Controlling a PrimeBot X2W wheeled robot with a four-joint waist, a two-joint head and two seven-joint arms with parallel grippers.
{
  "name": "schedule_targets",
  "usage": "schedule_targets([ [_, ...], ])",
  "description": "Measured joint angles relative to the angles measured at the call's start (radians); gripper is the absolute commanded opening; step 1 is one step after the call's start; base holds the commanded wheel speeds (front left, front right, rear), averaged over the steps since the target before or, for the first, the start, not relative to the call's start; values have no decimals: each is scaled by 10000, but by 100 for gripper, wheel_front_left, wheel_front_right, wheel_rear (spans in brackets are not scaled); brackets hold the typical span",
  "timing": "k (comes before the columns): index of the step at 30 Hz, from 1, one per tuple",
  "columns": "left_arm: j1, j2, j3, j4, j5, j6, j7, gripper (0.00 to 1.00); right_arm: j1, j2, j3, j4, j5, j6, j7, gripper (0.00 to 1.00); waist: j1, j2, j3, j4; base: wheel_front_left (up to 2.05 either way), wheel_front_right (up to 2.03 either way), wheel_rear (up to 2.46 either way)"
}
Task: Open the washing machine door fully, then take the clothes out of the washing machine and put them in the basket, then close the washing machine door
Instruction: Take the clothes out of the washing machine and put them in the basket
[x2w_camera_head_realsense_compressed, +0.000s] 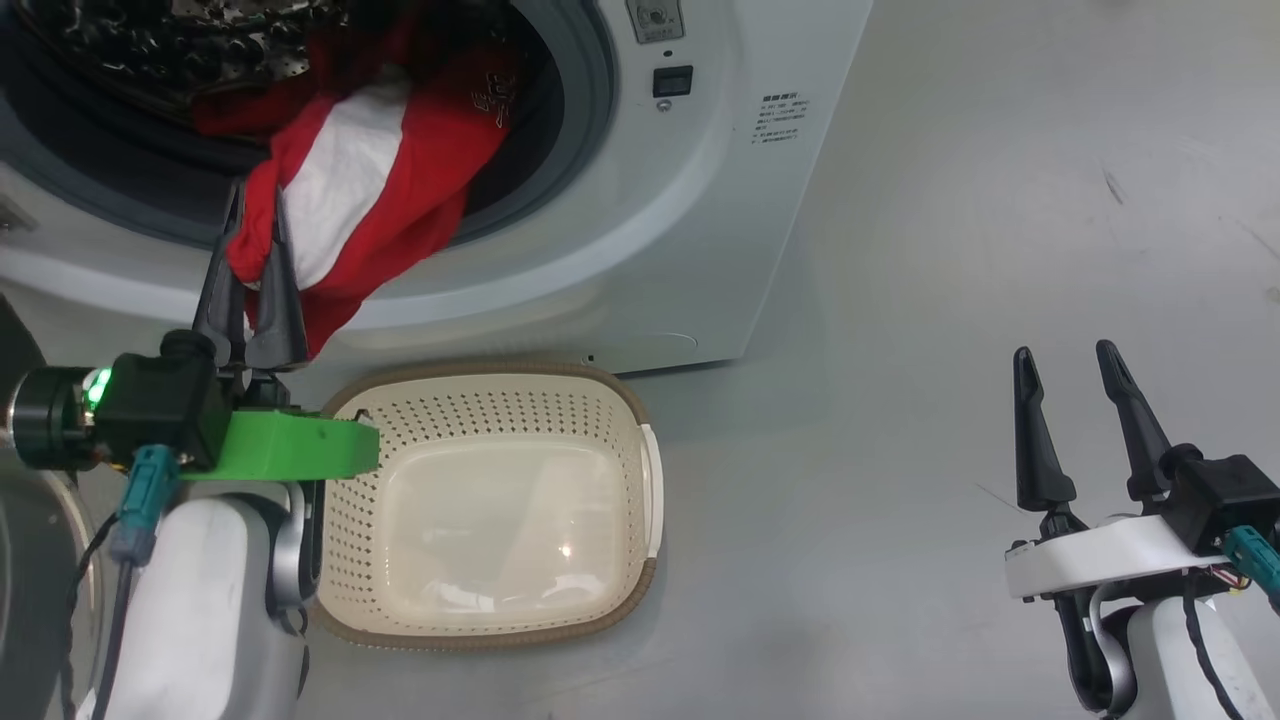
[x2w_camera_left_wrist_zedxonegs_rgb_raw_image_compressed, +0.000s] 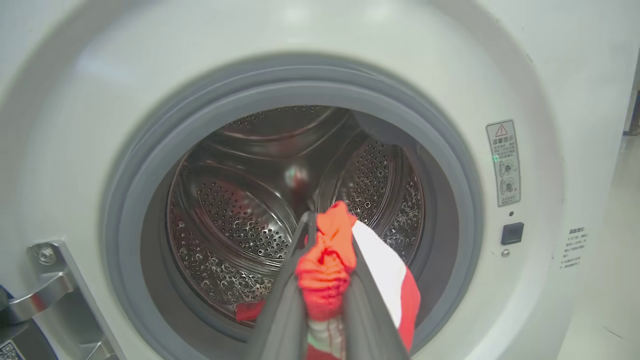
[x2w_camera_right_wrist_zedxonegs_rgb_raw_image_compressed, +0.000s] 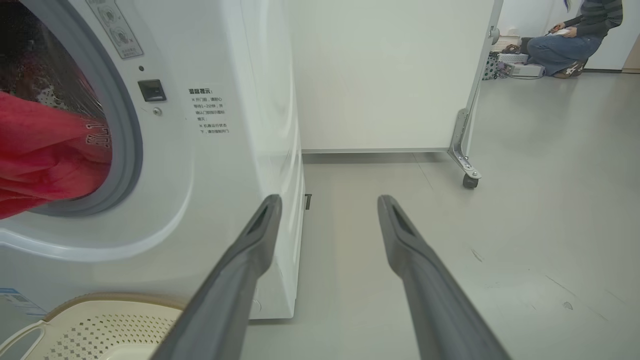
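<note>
The head view gives the whole arrangement: the washing machine (x2w_camera_head_realsense_compressed: 700, 200) stands at 12 o'clock with its round opening uncovered. The basket (x2w_camera_head_realsense_compressed: 480, 372) lies on the floor (x2w_camera_head_realsense_compressed: 900, 450) at 6 o'clock from this opening, just beside the machine's front. The clothes (x2w_camera_head_realsense_compressed: 400, 170), red with a white part, are partly inside the machine and partly hanging out over the grey rubber ring (x2w_camera_head_realsense_compressed: 590, 110), toward 7 o'clock. The left gripper (x2w_camera_head_realsense_compressed: 258, 215) has its jaws narrow and pinches a fold of this cloth at the lower edge of the opening. The right gripper (x2w_camera_head_realsense_compressed: 1063, 350) is well apart at 4 o'clock, above the floor, jaws wide and holding nothing. The left wrist view adds the inside: the perforated steel drum (x2w_camera_left_wrist_zedxonegs_rgb_raw_image_compressed: 240, 210), a small red end of the clothes low at 6 o'clock, and a metal hinge (x2w_camera_left_wrist_zedxonegs_rgb_raw_image_compressed: 45, 290) at 8 o'clock. The right wrist view adds the room beside the machine: a white panel on wheels (x2w_camera_right_wrist_zedxonegs_rgb_raw_image_compressed: 390, 75) and, far at 1 o'clock, a crouching person (x2w_camera_right_wrist_zedxonegs_rgb_raw_image_compressed: 575, 35). The basket shows its cream bottom bare and shiny.
</note>
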Motion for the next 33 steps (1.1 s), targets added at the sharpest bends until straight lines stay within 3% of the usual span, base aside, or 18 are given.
schedule_targets([
  [12,1417,-46,-460,-1116,27,84,414,0,360,8,136,-25,-96,2,0,100,0,0,-502,413,0,0,0],
  [19,2312,-155,-725,-629,-431,86,1114,0,360,13,288,-173,-96,33,0,100,0,0,-299,345,0,0,0],
  [33,2373,-192,-1035,1283,-955,33,1837,0,126,31,426,-313,-67,94,0,100,0,0,338,-157,0,0,0],
])
